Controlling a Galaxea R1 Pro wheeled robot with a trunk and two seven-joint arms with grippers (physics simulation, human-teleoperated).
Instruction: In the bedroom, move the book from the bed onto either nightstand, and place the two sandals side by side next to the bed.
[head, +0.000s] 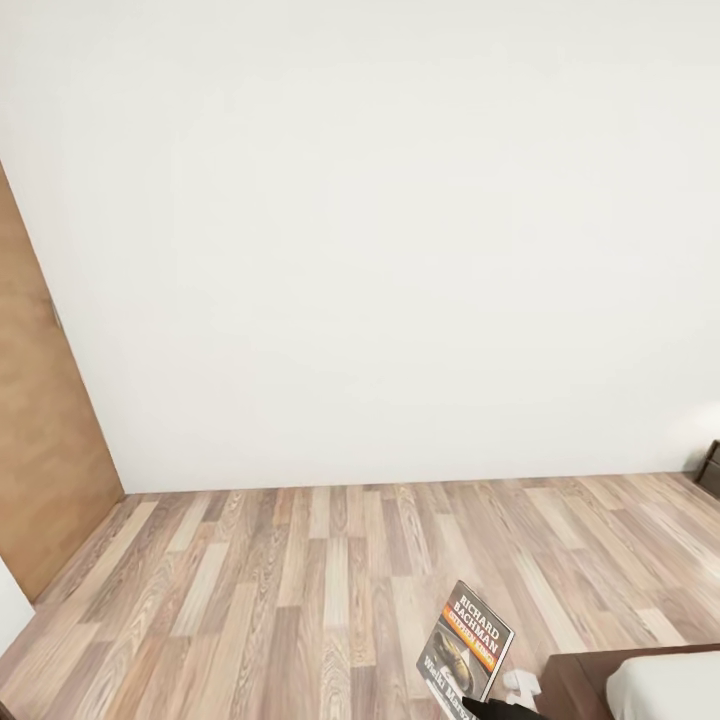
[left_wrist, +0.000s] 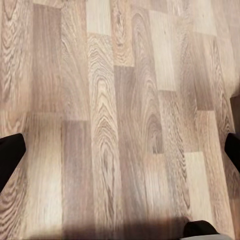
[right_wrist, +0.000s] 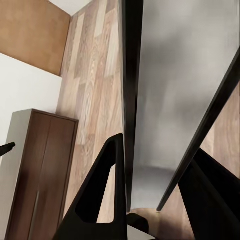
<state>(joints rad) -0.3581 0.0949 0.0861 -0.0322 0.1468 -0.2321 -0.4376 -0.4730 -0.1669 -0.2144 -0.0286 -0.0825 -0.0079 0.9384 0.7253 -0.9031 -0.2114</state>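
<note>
Head view: we hold the book (head: 465, 643) upright in our right gripper (head: 487, 706), fingers clamped on its lower edge, above the wood floor (head: 300, 590) just beside the bed (head: 640, 685) corner; left gripper (left_wrist: 120, 150) fingers spread wide over bare planks

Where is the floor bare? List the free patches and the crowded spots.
The wood floor is bare from the white wall forward, between the brown panel at left and the bed at lower right. It is crowded there: the book, held in the right gripper, hangs beside the bed's frame. Bare planks lie under the open left gripper.
</note>
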